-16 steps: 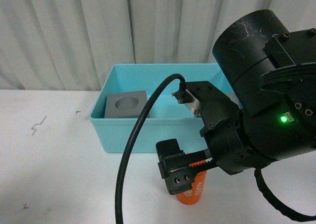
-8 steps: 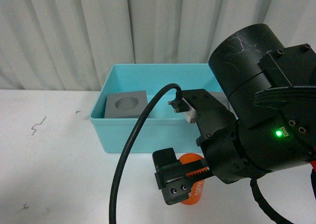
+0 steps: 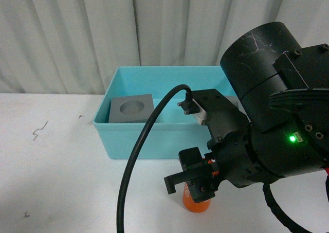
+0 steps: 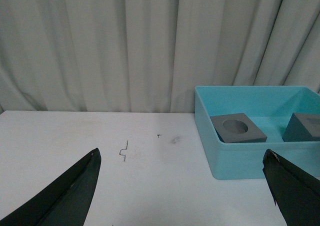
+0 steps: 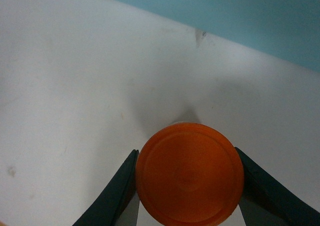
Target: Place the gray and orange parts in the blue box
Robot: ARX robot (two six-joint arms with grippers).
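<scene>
My right gripper (image 3: 198,185) is shut on the orange cylinder (image 3: 197,205), just in front of the blue box (image 3: 134,139) and close above the white table. In the right wrist view the cylinder's round end (image 5: 190,181) fills the space between both fingers of the right gripper (image 5: 186,154). A gray block with a round recess (image 3: 132,108) lies in the box's left part. The left wrist view shows that block (image 4: 237,128) and a second gray block (image 4: 303,126) inside the box (image 4: 235,161). My left gripper (image 4: 182,186) is open over bare table, left of the box.
A white table (image 3: 56,171) carries small pen marks (image 3: 39,130). Grey curtains (image 3: 77,32) close off the back. A black cable (image 3: 134,156) loops from my right arm across the box's front. My bulky right arm (image 3: 277,114) hides the box's right part.
My right gripper has turned at the wrist and closed on the orange cylinder. The cylinder has stayed in place. The blocks in the box are unmoved.
</scene>
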